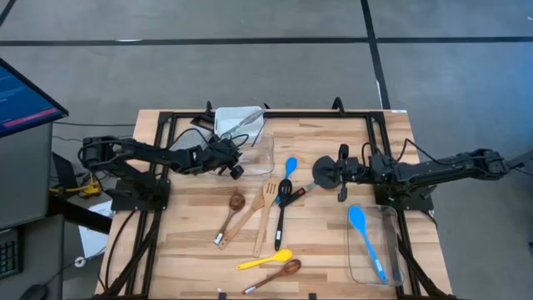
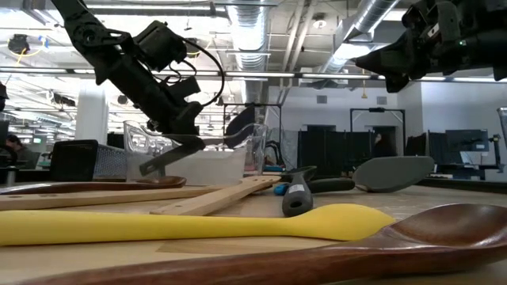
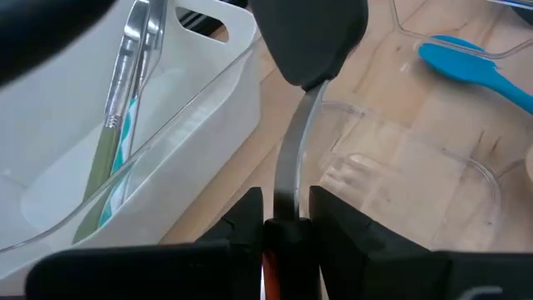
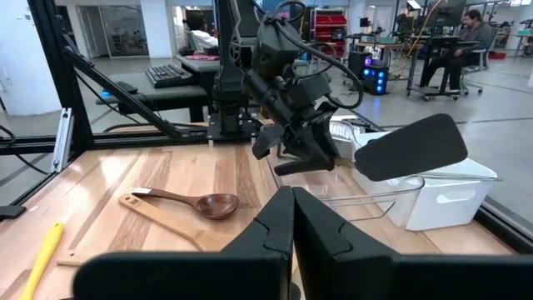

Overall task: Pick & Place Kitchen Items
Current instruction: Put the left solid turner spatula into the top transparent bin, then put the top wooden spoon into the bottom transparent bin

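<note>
My left gripper (image 1: 231,160) is shut on a black spatula (image 3: 308,42), whose head (image 4: 408,148) hangs above a clear tub (image 1: 260,152). Next to that tub stands a white tub (image 1: 237,121) holding metal tongs (image 3: 125,92). In the middle of the table lie loose utensils: a blue spoon (image 1: 290,167), a black spatula, a black spoon, a wooden turner (image 1: 266,208), wooden spoons (image 1: 231,212) and a yellow spoon (image 1: 265,260). My right gripper (image 4: 291,218) hovers shut and empty high above the table's middle right. My left gripper pinches the top of the spatula's handle between its two fingers, just below the thin metal neck. The fingers slant down from the table's left side, and the spatula runs on forward along them. It is lifted clear, its handle end (image 2: 157,165) sticking down behind the gripper.
At the near right a second clear tub (image 1: 375,246) holds another blue spoon (image 1: 365,237). A dark metal frame (image 1: 275,114) borders the tabletop. A monitor (image 1: 21,96) stands off the table's left side. Bare wood lies between the loose utensils and the right tub.
</note>
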